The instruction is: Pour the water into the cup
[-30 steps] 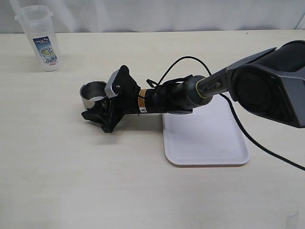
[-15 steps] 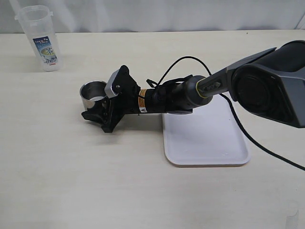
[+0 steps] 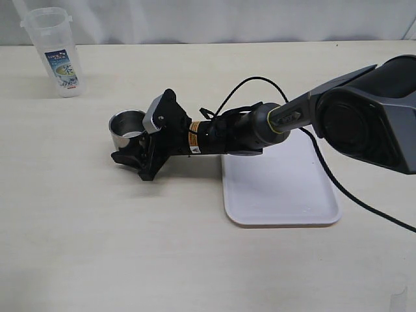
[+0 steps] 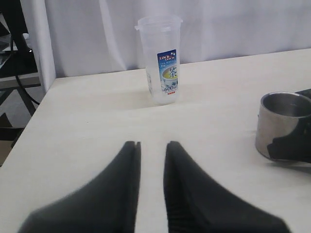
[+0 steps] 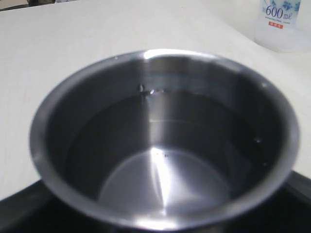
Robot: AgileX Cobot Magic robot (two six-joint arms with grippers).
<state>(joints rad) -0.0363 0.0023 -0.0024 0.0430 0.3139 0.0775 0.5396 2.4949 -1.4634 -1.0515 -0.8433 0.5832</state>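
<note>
My right gripper (image 3: 133, 144) clamps the steel cup (image 3: 123, 130) on the table (image 3: 78, 227); my left gripper (image 4: 151, 144) hangs empty (jaws a narrow gap apart), facing the bottle (image 4: 162, 58).

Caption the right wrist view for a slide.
Looking down into the steel cup, labelled bottle beyond it on the table.

- A pale, cream-coloured table (image 3: 97, 247) with a faint wood grain fills nearly the whole exterior view, from the bottom edge up to a narrow strip at the top.
- Along that top strip a white curtain (image 3: 227, 19) hangs in soft folds, right behind the table's far edge.
- In the left wrist view the curtain again closes off the space behind the table.
- Past the table's side edge in that view, a grey floor (image 4: 12, 126) and a dark frame (image 4: 12, 29) with cables show.
- The light is even and soft, and shadows are faint.
</note>
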